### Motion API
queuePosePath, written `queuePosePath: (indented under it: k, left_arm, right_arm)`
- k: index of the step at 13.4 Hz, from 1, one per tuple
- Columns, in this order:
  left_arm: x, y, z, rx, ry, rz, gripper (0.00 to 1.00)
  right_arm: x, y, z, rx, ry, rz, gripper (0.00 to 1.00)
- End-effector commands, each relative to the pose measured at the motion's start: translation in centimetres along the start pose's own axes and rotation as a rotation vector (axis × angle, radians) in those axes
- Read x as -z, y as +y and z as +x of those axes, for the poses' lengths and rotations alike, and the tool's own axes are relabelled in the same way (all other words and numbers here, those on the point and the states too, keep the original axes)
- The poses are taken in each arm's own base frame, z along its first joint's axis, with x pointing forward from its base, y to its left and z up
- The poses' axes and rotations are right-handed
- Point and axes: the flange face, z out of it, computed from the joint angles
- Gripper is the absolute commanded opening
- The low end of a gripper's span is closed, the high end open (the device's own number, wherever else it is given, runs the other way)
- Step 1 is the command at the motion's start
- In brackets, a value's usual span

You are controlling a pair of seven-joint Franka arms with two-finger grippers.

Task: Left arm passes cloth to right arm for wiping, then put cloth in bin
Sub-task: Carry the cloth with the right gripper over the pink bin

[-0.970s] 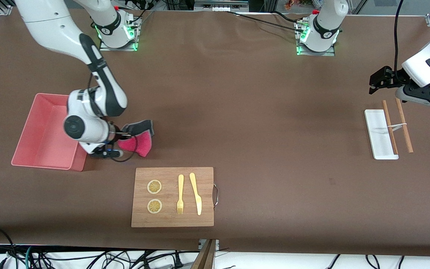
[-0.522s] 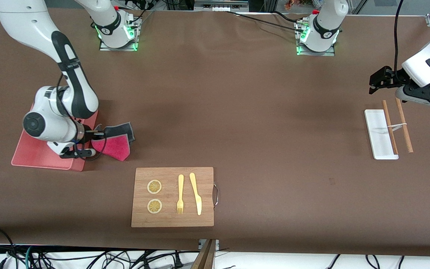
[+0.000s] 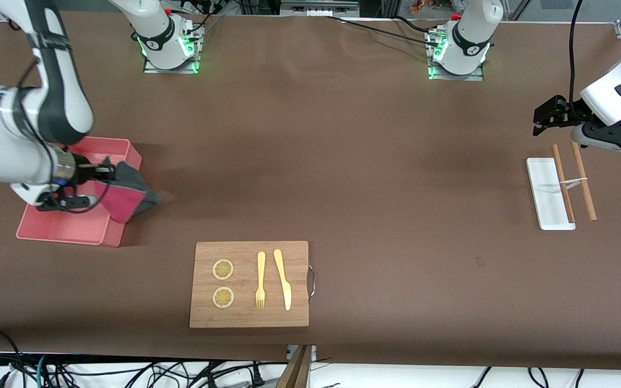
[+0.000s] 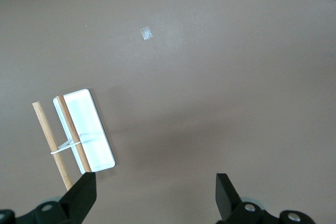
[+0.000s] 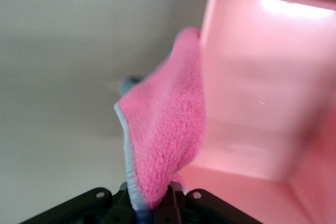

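The wooden cutting board (image 3: pixel 249 284) lies nearest the front camera, carrying two lemon slices (image 3: pixel 223 283), a fork (image 3: pixel 260 280) and a knife (image 3: pixel 283 278), none of them engaged; farther from that camera, the right gripper (image 3: pixel 100 183) is clamped tight on one corner of the cloth (image 3: pixel 123 194), which hangs free over the bin (image 3: pixel 68 229) wall toward the 3 o'clock side, evidently positioned for release into the bin; judged stage: wiping complete, deposit pending; toward the left arm's end of the table, the left gripper (image 3: pixel 545 114) waits with jaws fully spread and empty, over bare table at 12 o'clock of the white tray (image 3: pixel 545 194) and the paired wooden sticks (image 3: pixel 574 180).
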Motion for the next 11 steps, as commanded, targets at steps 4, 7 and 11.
queuePosePath:
  k: [4,7,11]
  left_arm:
    - [0.2,0.0,-0.2,-0.016,0.005,0.011,1.0]
    - [0.2,0.0,-0.2,-0.016,0.005,0.011,1.0]
    - [0.2,0.1,-0.2,-0.018,0.005,0.011,1.0]
  right_arm:
    - [6.5,4.1,-5.0,0.091,0.013,-0.067,0.0]
    - [8.2,5.4,-6.3,0.121,0.024,-0.123,0.0]
    - [7.5,6.8,-6.4,0.145,0.014,-0.117,0.0]
